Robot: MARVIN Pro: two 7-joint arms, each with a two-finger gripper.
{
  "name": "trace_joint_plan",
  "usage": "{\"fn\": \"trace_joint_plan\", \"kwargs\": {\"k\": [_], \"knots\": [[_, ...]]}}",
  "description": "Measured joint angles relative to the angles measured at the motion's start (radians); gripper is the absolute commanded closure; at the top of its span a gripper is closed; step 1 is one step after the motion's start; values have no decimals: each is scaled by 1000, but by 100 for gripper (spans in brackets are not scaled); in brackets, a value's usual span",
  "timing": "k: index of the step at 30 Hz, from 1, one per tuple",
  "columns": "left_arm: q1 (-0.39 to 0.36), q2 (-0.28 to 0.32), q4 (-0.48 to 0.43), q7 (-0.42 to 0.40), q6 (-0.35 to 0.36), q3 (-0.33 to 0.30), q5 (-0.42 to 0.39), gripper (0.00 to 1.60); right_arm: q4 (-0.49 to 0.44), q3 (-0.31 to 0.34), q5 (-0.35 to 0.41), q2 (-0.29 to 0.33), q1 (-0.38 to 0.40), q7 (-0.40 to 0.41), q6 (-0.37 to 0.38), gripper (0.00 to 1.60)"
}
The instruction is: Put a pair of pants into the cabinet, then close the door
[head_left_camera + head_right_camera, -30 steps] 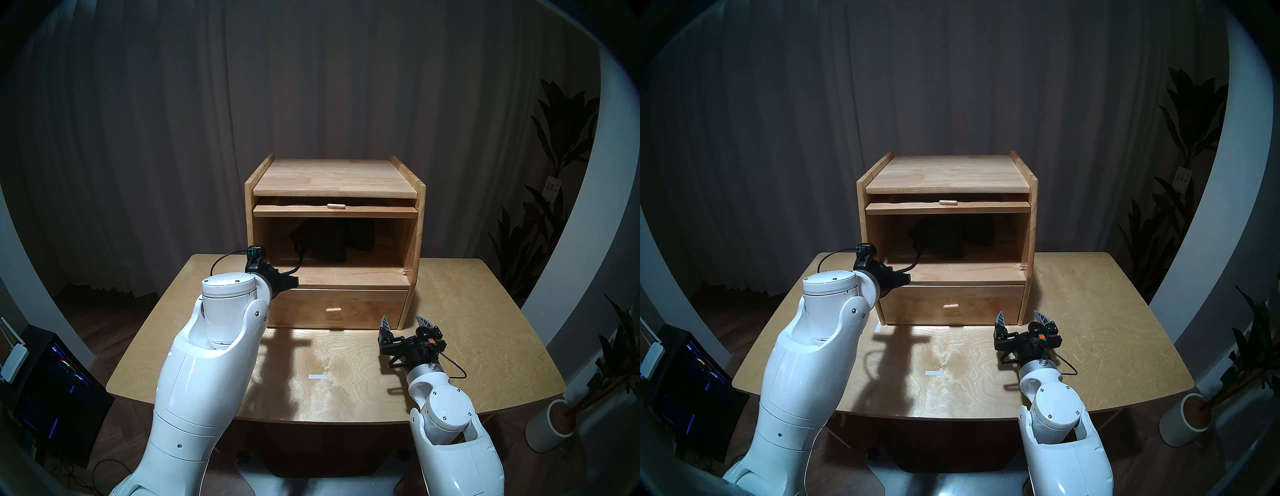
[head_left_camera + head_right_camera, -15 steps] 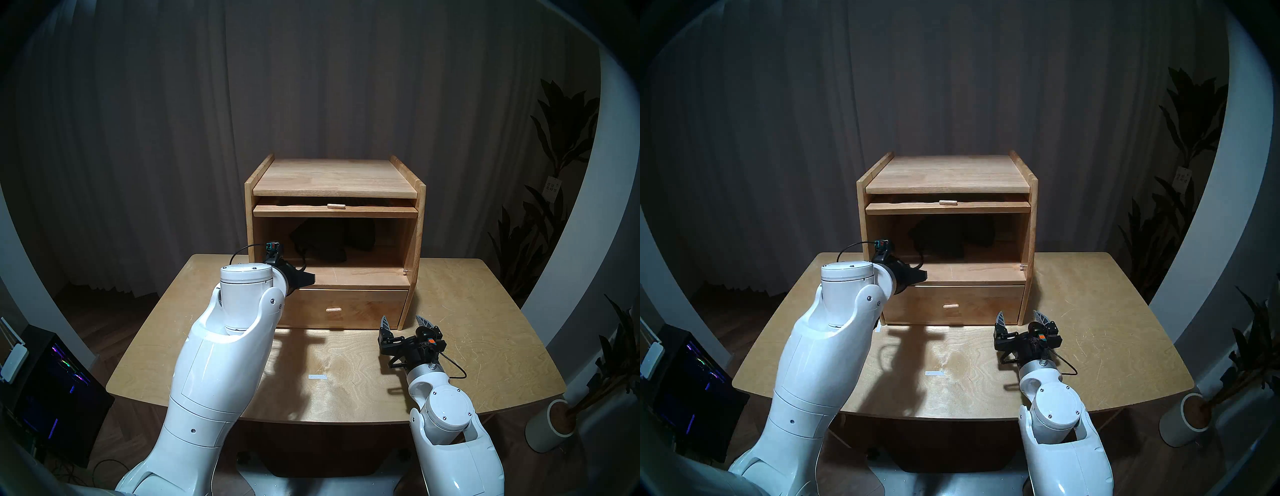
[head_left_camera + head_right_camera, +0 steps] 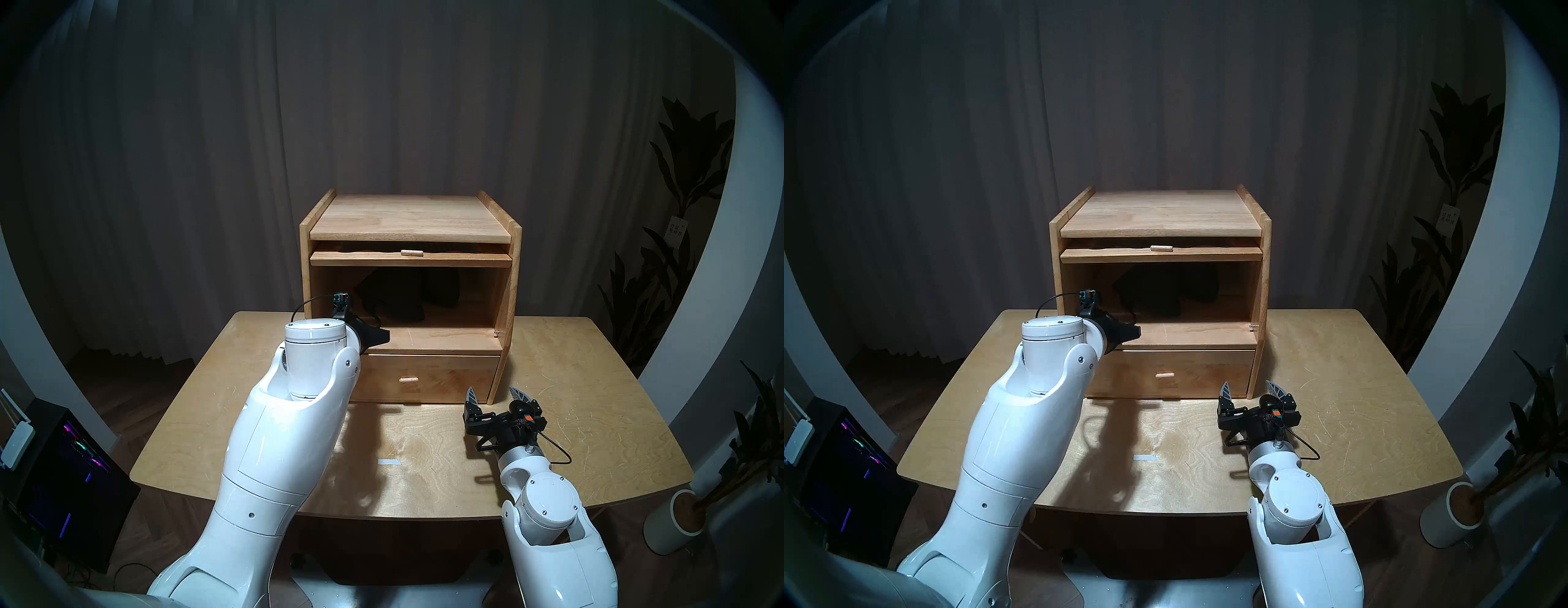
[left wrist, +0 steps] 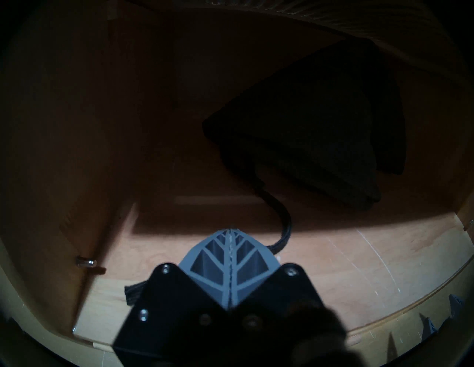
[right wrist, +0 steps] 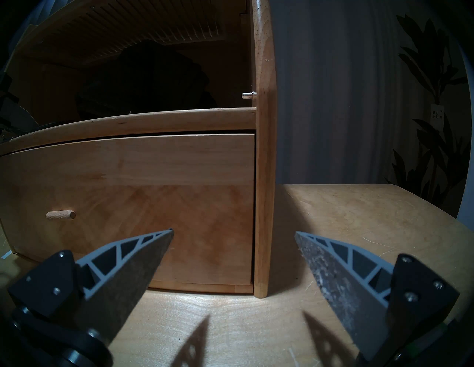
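The right gripper (image 3: 496, 392) hovers over the surface (image 3: 572, 407), jaws wide. The left gripper (image 4: 232, 230), jaws shut on the drawstring, sits at the cabinet (image 3: 409, 214) mouth. The pants (image 3: 407, 293) lie inside (placing looks nearly done). Next: letting go of the drawstring, then pulling the door (image 3: 410, 258) out and down.

One cabinet (image 3: 410, 220) stands on one surface (image 3: 594, 407), with one open compartment, one drawer (image 3: 428, 378) and one door (image 3: 410, 258) raised flat under its top. Two wooden peg knobs show, one on each front. One pair of pants (image 3: 407, 293) lies inside. Two potted plants stand at the right.
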Motion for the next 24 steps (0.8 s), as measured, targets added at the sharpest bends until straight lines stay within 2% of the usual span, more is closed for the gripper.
{"fn": "trace_joint_plan", "kwargs": {"k": [15,20,21,22,23,24], "knots": [[-112,-20,199,-38,-140,14,30,160,0,0,0,0,0,0,0,0],[-113,-22,198,-48,-155,32,37,160,0,0,0,0,0,0,0,0],[-106,-20,187,-49,-157,39,41,135,0,0,0,0,0,0,0,0],[-94,-18,168,-49,-158,53,46,42,0,0,0,0,0,0,0,0],[-85,-17,156,-50,-158,62,48,0,0,0,0,0,0,0,0,0],[-77,-16,147,-51,-158,71,51,0,0,0,0,0,0,0,0,0]]}}
